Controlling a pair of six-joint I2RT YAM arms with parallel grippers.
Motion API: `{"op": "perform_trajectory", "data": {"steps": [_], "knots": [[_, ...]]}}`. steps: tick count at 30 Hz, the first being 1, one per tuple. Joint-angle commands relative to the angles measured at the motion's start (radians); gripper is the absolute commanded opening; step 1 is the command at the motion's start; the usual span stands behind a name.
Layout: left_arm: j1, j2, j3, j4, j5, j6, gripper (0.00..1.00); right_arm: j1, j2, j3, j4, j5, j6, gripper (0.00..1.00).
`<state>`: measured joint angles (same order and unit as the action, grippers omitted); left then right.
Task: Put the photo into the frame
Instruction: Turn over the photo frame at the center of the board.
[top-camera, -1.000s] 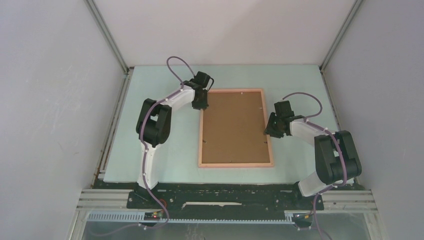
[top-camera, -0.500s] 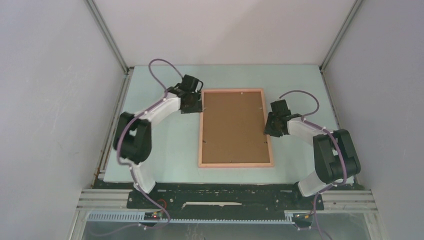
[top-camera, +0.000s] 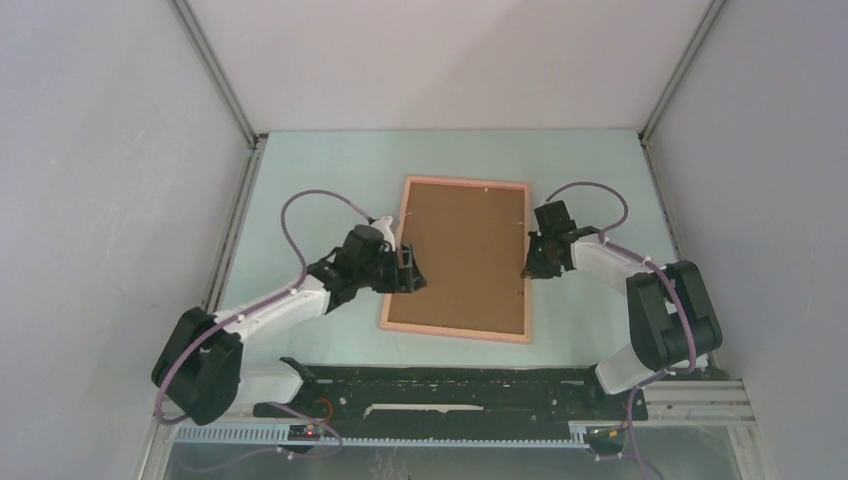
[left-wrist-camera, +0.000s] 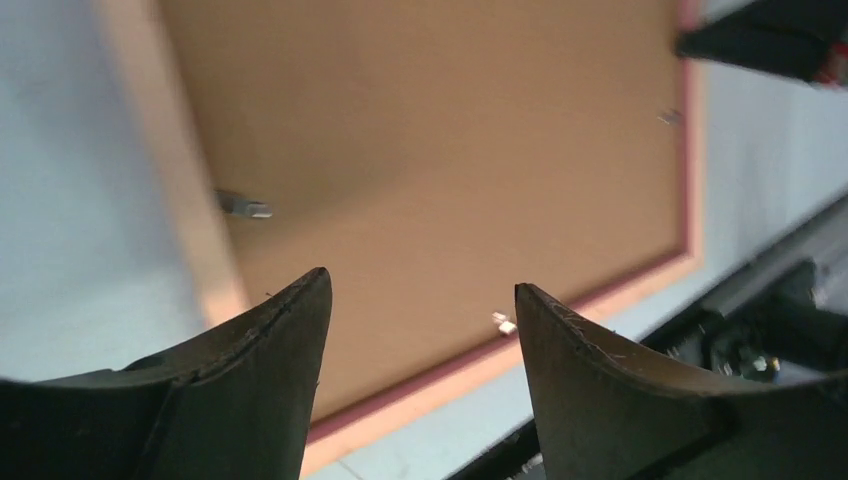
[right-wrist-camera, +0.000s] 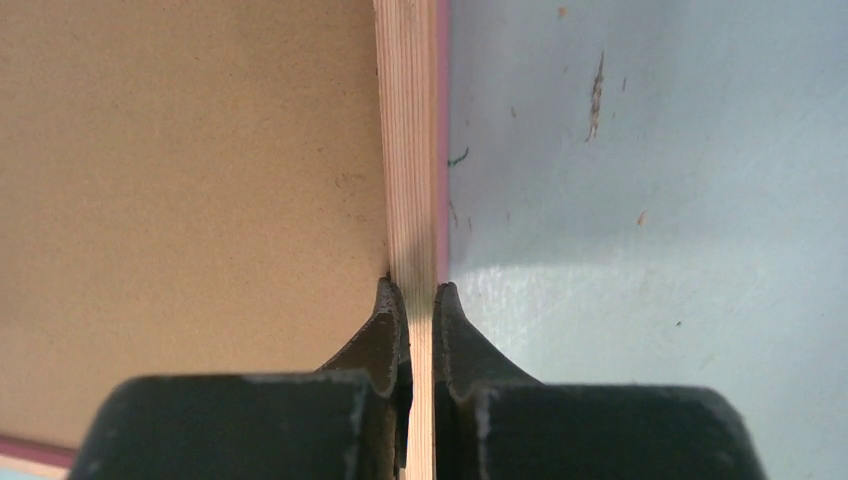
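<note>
The salmon-pink frame lies face down on the table, slightly skewed. The brown backing board fills it. The photo is hidden. My left gripper hovers open and empty over the frame's left rail. In the left wrist view its jaws stand wide apart above the board, with a metal tab by the rail. My right gripper is shut on the frame's right rail. In the right wrist view the fingers pinch the pale wooden rail from both sides.
The pale green table mat surrounds the frame. Grey enclosure walls stand left, right and behind. The black base bar runs along the near edge, close to the frame's near rail.
My left arm swung from the frame's far left corner down to the middle of its left rail. The frame slid and turned a little toward the near left. My right gripper has just closed on the right rail.
</note>
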<state>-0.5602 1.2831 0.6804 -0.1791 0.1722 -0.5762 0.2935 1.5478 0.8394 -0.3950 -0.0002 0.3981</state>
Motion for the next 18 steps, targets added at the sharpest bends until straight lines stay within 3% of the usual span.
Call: {"op": "perform_trajectory", "data": {"steps": [1,9,15,18], "knots": [[-0.176,-0.133,-0.052,0.239,-0.054,0.076,0.75,-0.043,-0.071,0.052,-0.063,-0.127,0.052,0.0],[-0.591,-0.136,-0.096,0.398,-0.268,0.535,0.77,-0.07,-0.102,0.126,-0.132,-0.24,0.097,0.0],[-0.726,0.018,-0.014,0.389,-0.296,0.671,0.77,-0.068,-0.134,0.152,-0.186,-0.245,0.113,0.0],[-0.807,0.119,0.003,0.469,-0.397,0.742,0.78,-0.068,-0.146,0.159,-0.206,-0.247,0.111,0.0]]}}
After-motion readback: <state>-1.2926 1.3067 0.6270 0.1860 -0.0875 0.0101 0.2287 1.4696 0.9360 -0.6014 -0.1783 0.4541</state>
